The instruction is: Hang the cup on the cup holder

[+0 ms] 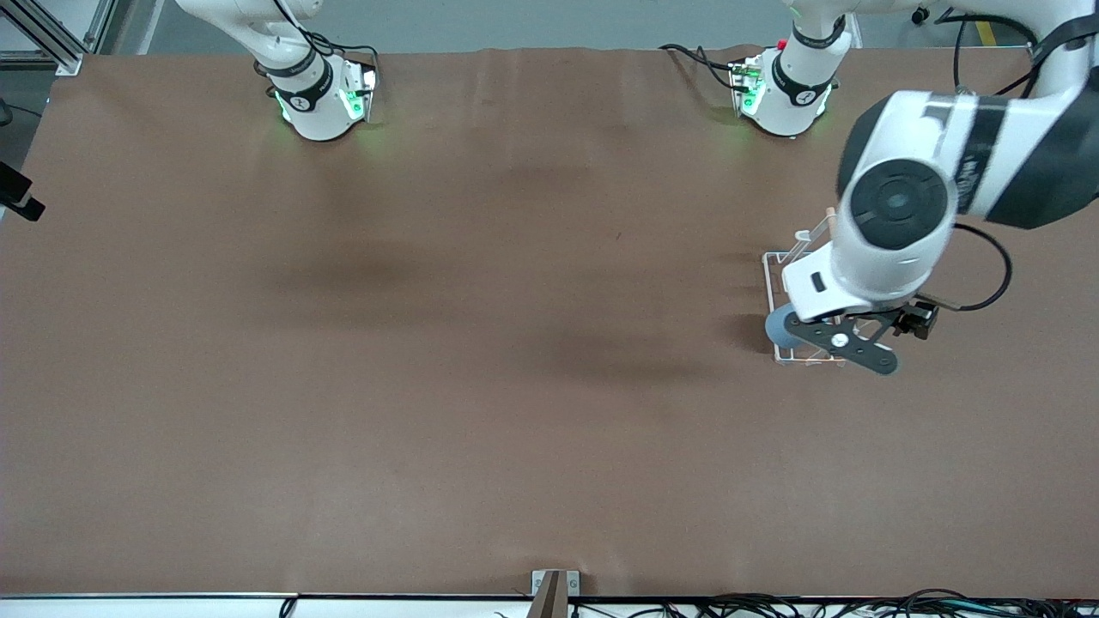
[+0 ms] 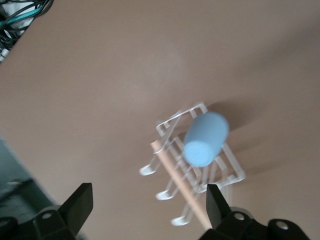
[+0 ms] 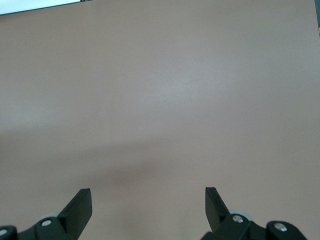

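Toward the left arm's end of the tabletop (image 1: 481,343): white wire cup holder (image 1: 777,266), mostly covered by the left arm in the front view. Wooden rod (image 2: 177,182) across its top, loop-tipped prongs (image 2: 147,170) sticking out along one side — seen clearly from the left wrist view only.

Blue cup (image 2: 205,139) sitting on the cup holder, tilted, closed bottom facing the left wrist camera, mouth turned away. Shows in the front view as a blue edge (image 1: 780,326) at the rack's end nearer the front camera, just beside the claw's black fingers. Exactly which prong carries it — cannot tell.

Left claw (image 2: 150,207) up over the cup holder, fingers spread wide, nothing between them, clear of the cup.

Right claw (image 3: 148,205) waiting over bare brown tabletop, fingers spread wide too, holding nothing. Only the right arm's base (image 1: 313,94) in the front view, at the tabletop's edge farthest from the front camera, and a black tip of its claw at the picture's left edge.
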{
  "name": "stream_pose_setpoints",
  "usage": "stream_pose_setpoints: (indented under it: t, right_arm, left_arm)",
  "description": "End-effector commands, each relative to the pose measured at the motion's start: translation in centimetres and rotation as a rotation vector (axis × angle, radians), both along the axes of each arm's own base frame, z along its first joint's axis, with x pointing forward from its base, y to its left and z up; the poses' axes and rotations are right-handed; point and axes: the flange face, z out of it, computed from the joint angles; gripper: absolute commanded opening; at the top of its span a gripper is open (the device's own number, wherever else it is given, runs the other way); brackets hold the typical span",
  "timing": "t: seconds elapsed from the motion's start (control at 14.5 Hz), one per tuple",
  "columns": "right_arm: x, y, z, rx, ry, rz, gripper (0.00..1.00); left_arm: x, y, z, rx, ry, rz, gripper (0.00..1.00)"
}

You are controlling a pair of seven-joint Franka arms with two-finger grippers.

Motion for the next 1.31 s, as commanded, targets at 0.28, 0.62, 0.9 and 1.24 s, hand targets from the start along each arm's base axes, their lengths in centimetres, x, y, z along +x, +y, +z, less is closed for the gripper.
stream_pose_setpoints:
  t: [0.28,0.62,0.9,1.24]
  right_arm:
    - [0.0,0.0,0.3,-0.002,0.003,-0.013,1.0]
    - [-0.1,0.0,0.3,-0.002,0.002,-0.013,1.0]
    - [-0.1,0.0,0.3,-0.002,0.002,-0.013,1.0]
    - [0.0,-0.2,0.3,-0.002,0.003,-0.011,1.0]
  left_arm:
    - [-3.1,6.3,11.6,-0.285,-0.153,0.248,1.0]
    - [-6.5,9.2,16.9,-0.362,-0.209,0.336,1.0]
    - [-8.7,10.4,17.2,-0.364,-0.199,0.348,1.0]
    - [-10.2,9.9,16.8,-0.35,-0.158,0.332,1.0]
